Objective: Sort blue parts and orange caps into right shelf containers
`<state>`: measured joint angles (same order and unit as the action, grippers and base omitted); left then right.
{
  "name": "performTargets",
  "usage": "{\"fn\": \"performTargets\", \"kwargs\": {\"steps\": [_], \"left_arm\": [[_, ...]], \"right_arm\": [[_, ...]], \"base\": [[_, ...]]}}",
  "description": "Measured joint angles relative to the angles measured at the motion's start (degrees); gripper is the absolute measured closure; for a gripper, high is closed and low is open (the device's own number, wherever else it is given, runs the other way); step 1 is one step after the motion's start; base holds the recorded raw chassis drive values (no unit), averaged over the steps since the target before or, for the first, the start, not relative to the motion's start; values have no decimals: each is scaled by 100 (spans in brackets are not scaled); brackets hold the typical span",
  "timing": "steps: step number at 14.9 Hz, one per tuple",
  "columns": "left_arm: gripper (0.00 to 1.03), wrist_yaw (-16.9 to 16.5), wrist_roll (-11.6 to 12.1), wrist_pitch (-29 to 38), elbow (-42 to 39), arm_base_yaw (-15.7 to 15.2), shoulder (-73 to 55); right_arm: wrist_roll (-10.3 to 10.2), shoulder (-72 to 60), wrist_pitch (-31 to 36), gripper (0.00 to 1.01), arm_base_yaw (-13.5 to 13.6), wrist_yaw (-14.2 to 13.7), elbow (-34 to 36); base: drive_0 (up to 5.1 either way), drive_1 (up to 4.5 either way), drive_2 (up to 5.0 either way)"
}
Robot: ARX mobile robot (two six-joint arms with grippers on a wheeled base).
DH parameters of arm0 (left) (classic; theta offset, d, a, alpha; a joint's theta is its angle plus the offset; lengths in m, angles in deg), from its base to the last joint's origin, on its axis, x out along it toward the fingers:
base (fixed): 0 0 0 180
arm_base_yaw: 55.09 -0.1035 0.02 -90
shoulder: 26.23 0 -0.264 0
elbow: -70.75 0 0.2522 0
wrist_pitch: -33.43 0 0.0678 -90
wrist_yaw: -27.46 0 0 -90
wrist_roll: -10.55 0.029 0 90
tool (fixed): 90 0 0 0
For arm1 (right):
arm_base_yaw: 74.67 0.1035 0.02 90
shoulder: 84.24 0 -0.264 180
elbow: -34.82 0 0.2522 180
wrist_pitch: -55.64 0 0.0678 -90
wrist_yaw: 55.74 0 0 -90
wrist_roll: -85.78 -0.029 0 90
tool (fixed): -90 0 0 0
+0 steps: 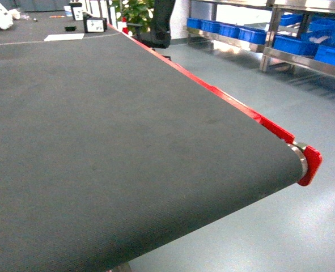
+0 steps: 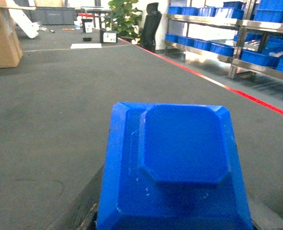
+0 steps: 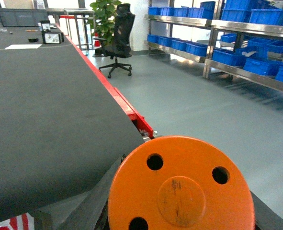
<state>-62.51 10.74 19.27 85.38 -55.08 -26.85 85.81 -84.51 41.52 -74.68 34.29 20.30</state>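
Apparently carrying: left tool holds a blue part (image 2: pixel 179 167), right tool an orange cap (image 3: pixel 179 187); next, travel from the surface (image 1: pixel 99 141) to the shelf's blue crates (image 1: pixel 292 44).

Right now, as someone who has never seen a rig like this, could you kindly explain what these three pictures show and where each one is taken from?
This is a wheeled robot with two arms and three cameras. The head camera looks forward and down over a long dark conveyor belt with a red side rail; no arm shows there. The other two cameras sit on the wrists. The left wrist view is filled by a blue part close under the lens, apparently held, though the fingers are hidden. The right wrist view likewise shows an orange cap with round holes. To the right, across the grey floor, stand metal shelves with blue crates, where these pieces should go. An office chair and a plant stand beyond.
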Motion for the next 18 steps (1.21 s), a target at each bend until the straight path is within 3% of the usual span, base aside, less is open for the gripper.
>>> {"fn": "performTargets", "kwargs": {"steps": [18], "left_arm": [[59,0,2,0,0,0,0]], "right_arm": [[-2,0,0,56,0,0,0]], "base": [[-153,-153,-153]]}}
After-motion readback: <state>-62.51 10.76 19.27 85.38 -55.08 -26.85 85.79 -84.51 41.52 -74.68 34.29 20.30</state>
